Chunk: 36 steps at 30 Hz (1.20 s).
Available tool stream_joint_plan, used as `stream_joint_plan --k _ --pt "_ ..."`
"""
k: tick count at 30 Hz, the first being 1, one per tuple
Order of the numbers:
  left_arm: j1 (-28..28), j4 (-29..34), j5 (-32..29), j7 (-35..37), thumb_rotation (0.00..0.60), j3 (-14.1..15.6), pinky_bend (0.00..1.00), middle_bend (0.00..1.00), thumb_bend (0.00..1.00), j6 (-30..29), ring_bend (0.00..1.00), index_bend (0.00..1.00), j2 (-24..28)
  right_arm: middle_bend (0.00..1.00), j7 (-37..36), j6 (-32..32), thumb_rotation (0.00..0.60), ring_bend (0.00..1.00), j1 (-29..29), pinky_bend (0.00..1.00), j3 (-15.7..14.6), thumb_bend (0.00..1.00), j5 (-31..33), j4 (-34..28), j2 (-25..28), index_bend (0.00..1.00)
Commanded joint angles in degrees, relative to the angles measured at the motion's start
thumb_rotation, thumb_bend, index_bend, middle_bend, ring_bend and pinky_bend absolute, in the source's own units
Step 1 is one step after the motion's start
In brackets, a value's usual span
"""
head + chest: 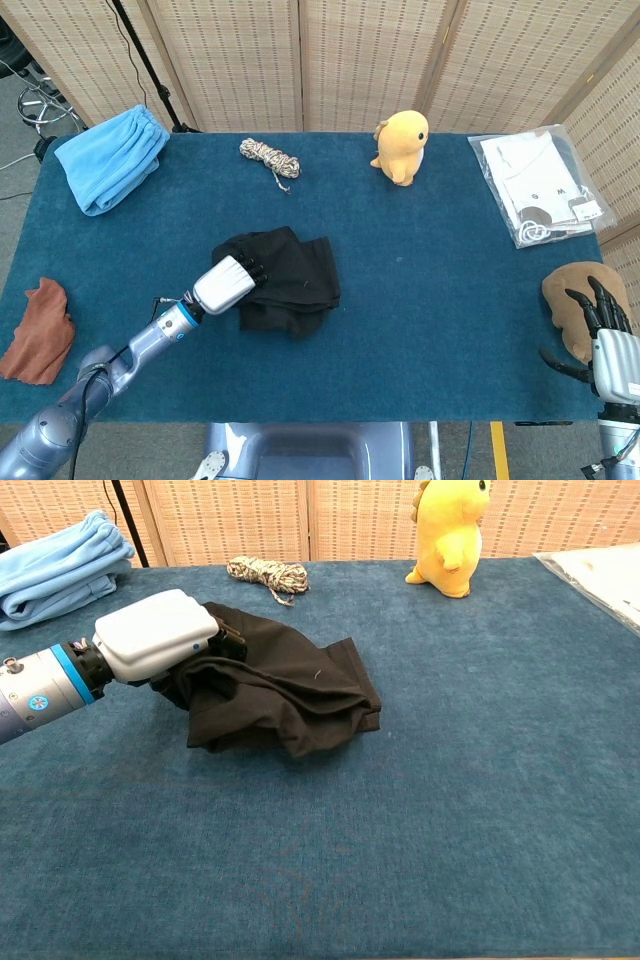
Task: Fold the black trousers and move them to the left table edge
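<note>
The black trousers (297,282) (295,695) lie bunched in a loose fold on the blue table (430,320), left of its middle. My left hand (232,282) (158,636) is at their left side, with its fingers dug into the cloth and gripping it. The fabric rises in a hump by the hand. My right hand (606,338) hovers at the table's near right corner with fingers spread, holding nothing; the chest view does not show it.
A folded light-blue towel (110,158) (60,565) lies at the far left. A rope coil (270,158), a yellow plush toy (402,146) and a plastic bag (535,185) sit along the back. A rust cloth (40,330) lies near left, a brown pad (568,300) beside my right hand.
</note>
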State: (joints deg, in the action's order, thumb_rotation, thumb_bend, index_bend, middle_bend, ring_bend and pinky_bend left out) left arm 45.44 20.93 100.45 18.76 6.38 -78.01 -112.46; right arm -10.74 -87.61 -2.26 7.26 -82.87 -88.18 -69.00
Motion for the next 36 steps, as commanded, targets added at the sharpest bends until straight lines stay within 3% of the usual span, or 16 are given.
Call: stream_joint_plan --k 1,14,21,28,36 --pt "-0.04 0.01 -0.25 -0.27 0.600 -0.22 0.72 0.61 0.83 -0.50 0.57 0.72 0.10 0.02 -0.13 0.01 0.600 0.00 0.03 0.10 0.03 0.00 0.10 0.02 0.03 0.17" --pt "-4.21 0.24 -3.68 2.04 0.600 -2.17 0.72 0.62 0.82 -3.66 0.58 0.74 9.47 0.02 -0.52 -0.01 0.600 0.00 0.10 0.10 -0.22 0.00 -0.34 -0.57 0.28 0.17" --pt "-9.84 1.13 -5.62 5.48 0.600 -2.66 0.73 0.63 0.82 -7.25 0.58 0.74 15.70 0.02 -0.25 0.07 0.600 0.00 0.00 0.10 -0.52 0.00 -0.85 -1.01 0.20 0.17" --pt "-16.99 -0.33 -5.29 8.62 0.600 -0.63 0.73 0.63 0.81 -10.58 0.58 0.74 20.74 0.02 -0.32 0.00 0.600 0.00 0.03 0.10 -0.64 0.00 -1.04 -1.31 0.31 0.17" --pt "-22.56 -1.13 -4.16 10.97 0.600 1.46 0.73 0.63 0.81 -13.03 0.58 0.74 22.84 0.02 -0.25 0.42 0.600 0.00 -0.18 0.10 -1.02 0.00 -1.47 -1.69 0.25 0.17"
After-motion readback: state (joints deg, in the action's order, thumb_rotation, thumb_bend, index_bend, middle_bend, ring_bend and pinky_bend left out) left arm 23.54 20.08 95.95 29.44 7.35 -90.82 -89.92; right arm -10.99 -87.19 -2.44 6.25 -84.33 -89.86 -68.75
